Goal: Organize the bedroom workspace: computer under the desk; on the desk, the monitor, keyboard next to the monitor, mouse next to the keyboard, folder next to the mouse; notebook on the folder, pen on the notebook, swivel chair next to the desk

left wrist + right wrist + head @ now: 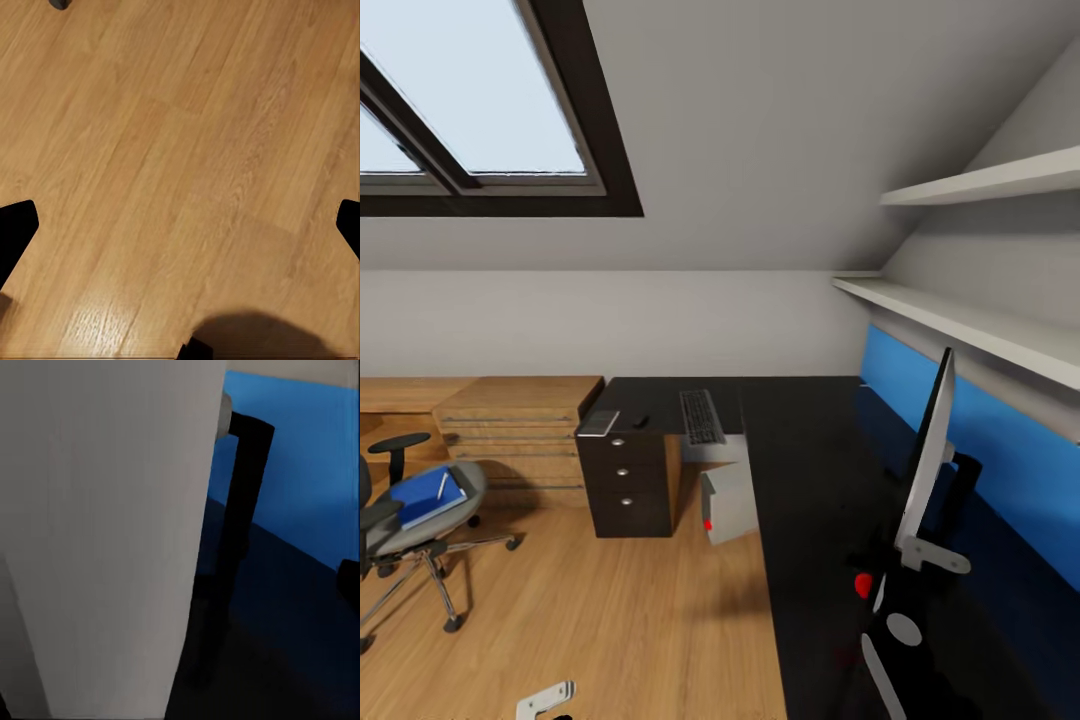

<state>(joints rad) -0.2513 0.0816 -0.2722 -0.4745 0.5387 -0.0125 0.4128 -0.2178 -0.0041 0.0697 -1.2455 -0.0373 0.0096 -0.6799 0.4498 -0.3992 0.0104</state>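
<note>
The monitor (926, 462) stands edge-on on the right wing of the black desk (810, 470), a red dot at its lower corner. Its white back (105, 532) and black stand (240, 510) sit very close in the right wrist view. My right gripper (180, 585) is open right at the panel; one fingertip (349, 579) shows, the other is hidden. The keyboard (700, 416), a small dark mouse (641, 421) and the grey notebook (598, 422) lie on the desk's far wing. The computer (728, 503) sits under it. The swivel chair (405, 525) carries the blue folder (426, 497) and the pen (442, 485). My left gripper (180, 225) hangs open over bare floor.
A light wooden drawer chest (520, 430) stands left of the desk's dark drawer unit (628, 480). Two white shelves (970, 320) and a blue wall panel (1010, 450) run along the right wall. Wooden floor (610, 610) lies between chair and desk.
</note>
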